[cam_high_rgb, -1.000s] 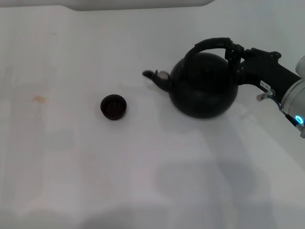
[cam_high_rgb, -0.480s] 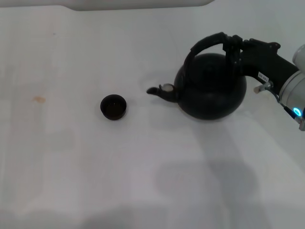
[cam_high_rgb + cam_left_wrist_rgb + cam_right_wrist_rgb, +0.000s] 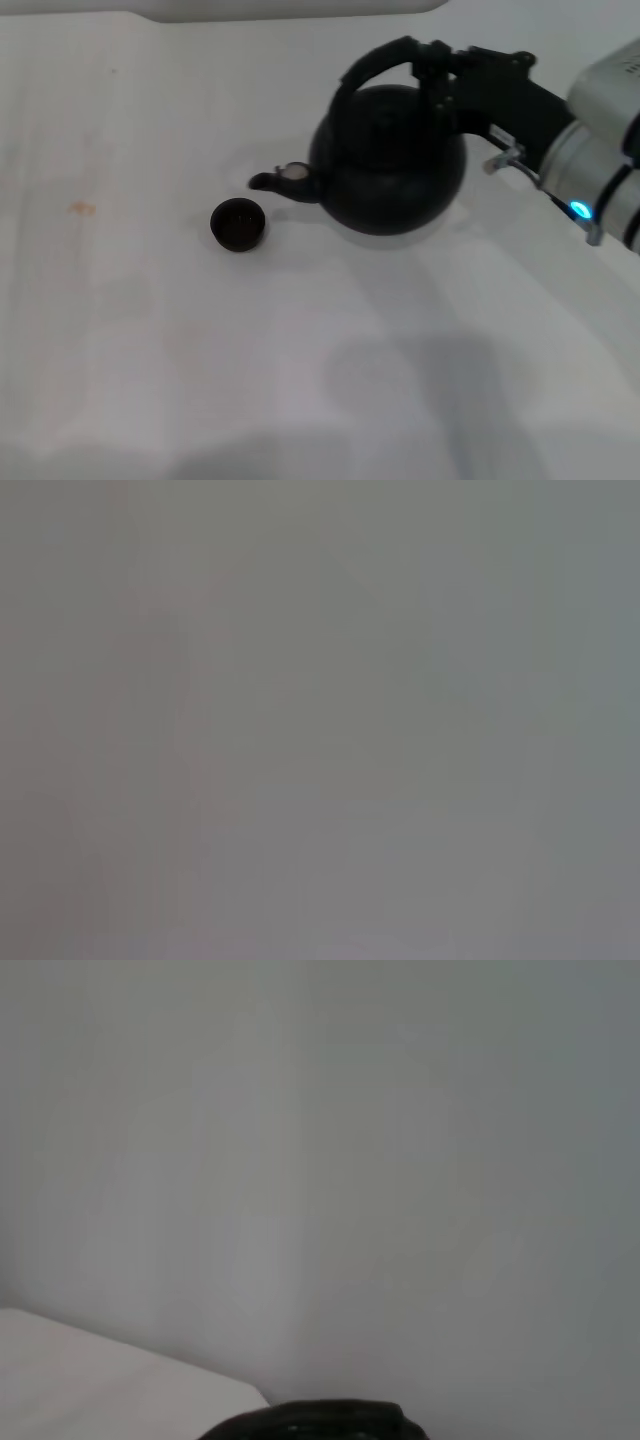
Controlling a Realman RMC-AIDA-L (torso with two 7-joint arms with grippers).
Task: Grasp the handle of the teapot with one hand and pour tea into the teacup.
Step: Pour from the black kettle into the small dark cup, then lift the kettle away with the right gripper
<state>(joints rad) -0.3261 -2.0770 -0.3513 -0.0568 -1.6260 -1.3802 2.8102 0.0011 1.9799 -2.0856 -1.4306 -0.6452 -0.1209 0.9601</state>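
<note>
In the head view the round black teapot hangs above the white table, held by its arched black handle. My right gripper is shut on the right end of the handle. The spout with its pale tip points left and sits just right of the tiny dark teacup, slightly above it. No tea is visible pouring. The right wrist view shows only a dark sliver of the handle. My left gripper is out of view.
The white table spreads around the teacup. A faint orange stain lies at the left. A pale raised edge runs along the back. The left wrist view shows only blank grey.
My right gripper has carried the teapot left and a little up. The spout has moved from well right of the teacup to close beside it. The teacup has not moved.
</note>
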